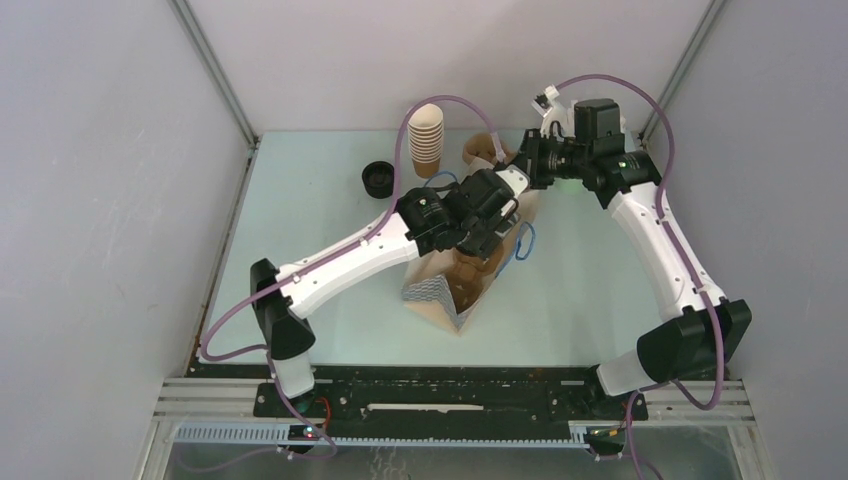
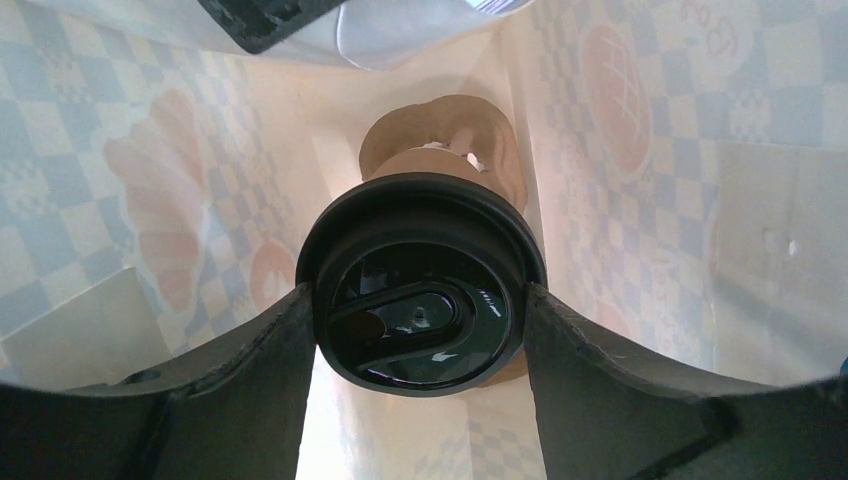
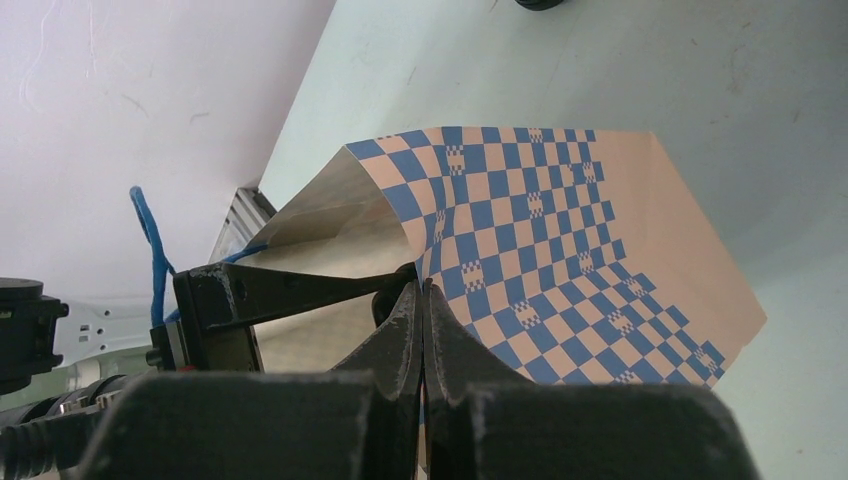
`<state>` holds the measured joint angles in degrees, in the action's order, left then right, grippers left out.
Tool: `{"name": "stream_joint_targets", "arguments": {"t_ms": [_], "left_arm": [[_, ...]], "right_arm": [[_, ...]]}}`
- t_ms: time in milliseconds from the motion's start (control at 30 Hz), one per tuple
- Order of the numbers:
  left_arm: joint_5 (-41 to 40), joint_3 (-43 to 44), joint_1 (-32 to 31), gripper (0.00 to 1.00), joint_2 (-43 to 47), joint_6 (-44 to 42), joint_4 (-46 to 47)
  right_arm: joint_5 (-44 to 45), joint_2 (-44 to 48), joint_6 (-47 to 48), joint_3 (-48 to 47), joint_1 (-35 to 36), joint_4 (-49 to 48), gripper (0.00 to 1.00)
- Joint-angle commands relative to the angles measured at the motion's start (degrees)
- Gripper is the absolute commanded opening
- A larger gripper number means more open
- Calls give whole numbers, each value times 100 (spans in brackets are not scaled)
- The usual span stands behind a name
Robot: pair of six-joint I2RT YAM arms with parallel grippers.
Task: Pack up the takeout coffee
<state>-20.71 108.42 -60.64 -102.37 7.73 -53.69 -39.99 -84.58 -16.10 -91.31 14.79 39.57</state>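
Found the takeout coffee [image 2: 420, 250] down inside the paper bag [image 3: 560, 250], capped with a black lid [image 2: 420, 340] and seen lid-first from the left wrist. Found the left gripper [image 2: 418, 300] reaching in through the bag's mouth, jaws set wide but clamped on the cup, with a finger [image 2: 250, 370] against each side of the lid's rim. Noted a brown rounded shape [image 2: 440, 130] just beyond the cup, deeper in the bag, too poorly seen to name. Saw the bag resting on the pale green table [image 1: 300, 230], blue-and-tan checks on the outside, bread-like prints showing through the lit walls. Could tell from the top view that it was upright. Found the right gripper [image 3: 421, 295] pressed fully together, pinching the bag's edge between its fingertips. Spotted a blue cord handle [image 3: 150, 240] just beside those fingers. Behind the bag, toward the back wall, noted a stack of kraft cups [image 1: 427, 140] standing rim up and, to its left, a loose black lid [image 1: 379, 179] lying apart on the table.
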Motion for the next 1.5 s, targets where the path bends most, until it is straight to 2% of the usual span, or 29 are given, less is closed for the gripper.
{"name": "stream_joint_targets", "arguments": {"t_ms": [0,300,900,1233,1467], "left_arm": [[236,-137,35,37,-103,-361,99],[243,-55,35,36,-344,-269,87],[675,362,69,37,-860,-134,-282],[935,68,161,37,-919,-93,44],[874,440,253,36,-557,-26,-203]], "right_arm": [[-97,208,-384,103,41,-502,0],[-372,73,-555,128,66,-731,0],[-83,47,-760,226,195,-656,0],[-146,-41,-753,224,244,-677,0],[-324,-116,-748,-74,223,-704,0]]}}
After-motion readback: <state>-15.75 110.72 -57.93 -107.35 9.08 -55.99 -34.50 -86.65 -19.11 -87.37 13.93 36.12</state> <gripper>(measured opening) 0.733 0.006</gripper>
